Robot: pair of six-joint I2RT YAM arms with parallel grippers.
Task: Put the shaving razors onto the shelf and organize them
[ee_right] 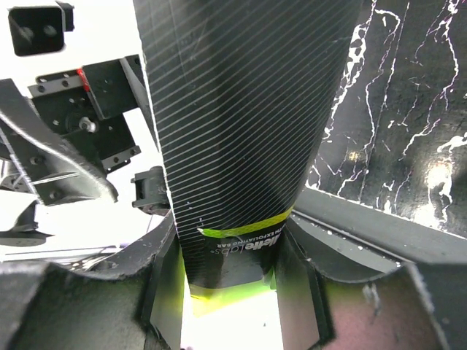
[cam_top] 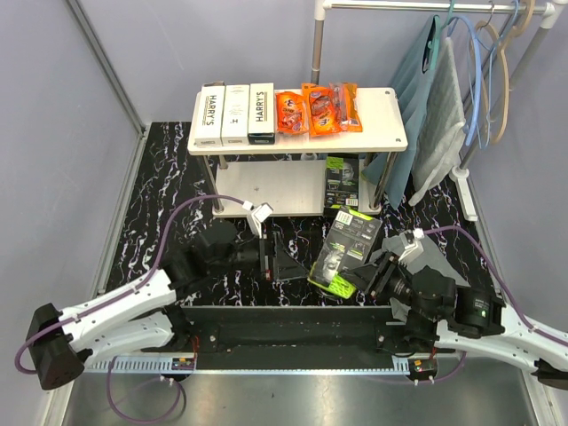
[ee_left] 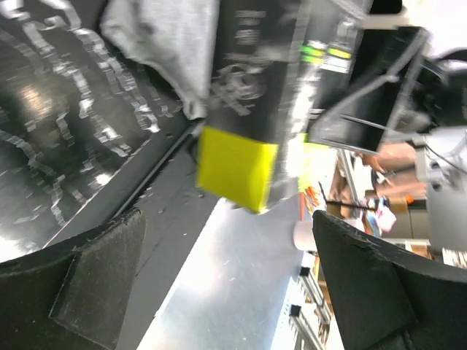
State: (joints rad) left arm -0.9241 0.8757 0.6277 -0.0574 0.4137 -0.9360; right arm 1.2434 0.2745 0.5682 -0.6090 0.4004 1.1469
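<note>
We logged the right gripper (cam_top: 362, 280) clamped on the lime-green end of a black-and-lime blister pack (cam_top: 348, 241), which was lifted off the black marbled table (cam_top: 160, 204) and tilted, in front of the shelf (cam_top: 386, 115) and apart from it. In the right wrist view that gripper (ee_right: 233, 292) had both fingers (ee_right: 164, 288) pressed on the pack (ee_right: 233, 131), one on each side of its narrow end. The left gripper (cam_top: 277, 261) sat just left of the pack with its jaws spread wide and nothing between them. In the left wrist view the same gripper (ee_left: 233, 292) had its fingers (ee_left: 95, 284) far apart, with the pack (ee_left: 248, 95) ahead of them and not touching. On the shelf's top board we saw three white HARRY'S boxes (cam_top: 236, 113) side by side at the left and orange packs (cam_top: 318, 108) right beside them in the middle. A second blister pack (cam_top: 342, 179) was on the lower board, right side. Clothes rail (cam_top: 426, 7) with a grey cloth (cam_top: 444, 124) stood to the right of the shelf.
</note>
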